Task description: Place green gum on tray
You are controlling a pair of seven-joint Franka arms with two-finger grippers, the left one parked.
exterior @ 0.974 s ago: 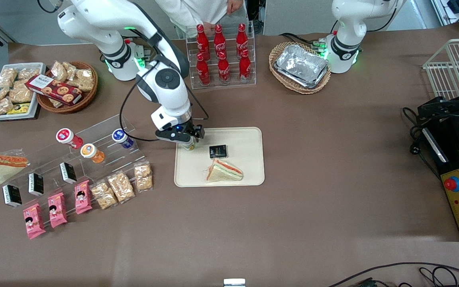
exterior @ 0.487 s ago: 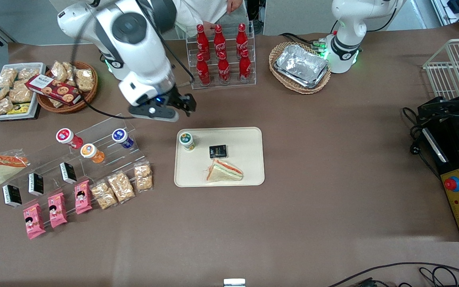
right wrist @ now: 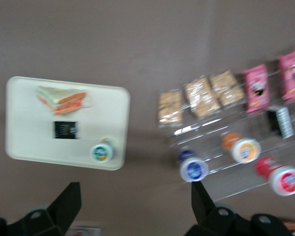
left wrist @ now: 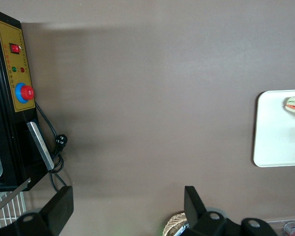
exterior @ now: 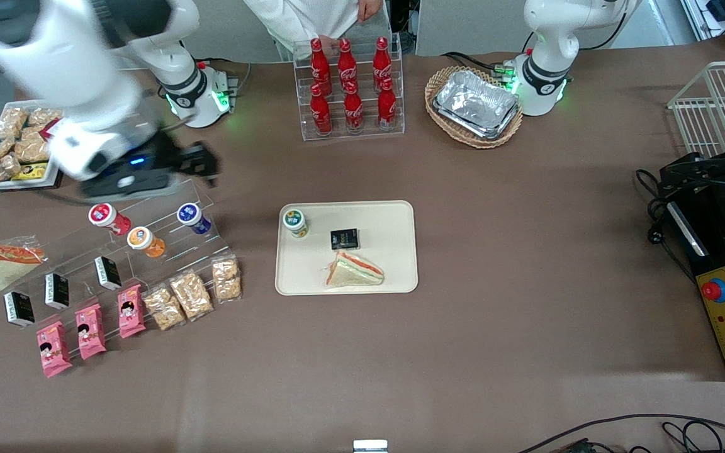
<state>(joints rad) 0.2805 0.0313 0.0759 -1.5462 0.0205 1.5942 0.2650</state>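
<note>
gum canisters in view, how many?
4. Green-lidded gum canister stands on the cream-beige rectangular tray; red-lidded, orange-lidded and blue-lidded canisters sit on the clear acrylic rack. Gripper hovers above the rack, jaws open.

I'm watching from a front camera looking steeply down over the whole table while both wrist cameras are looking straight down from high up, all three sharing the tray point(exterior: 394, 217) point(left wrist: 270, 142) point(right wrist: 24, 108).

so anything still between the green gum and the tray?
Nothing. The green gum already stands upright on the tray, at the corner nearest the clear rack. The claw is open, raised above that rack's upper edge, holding nothing.
</note>
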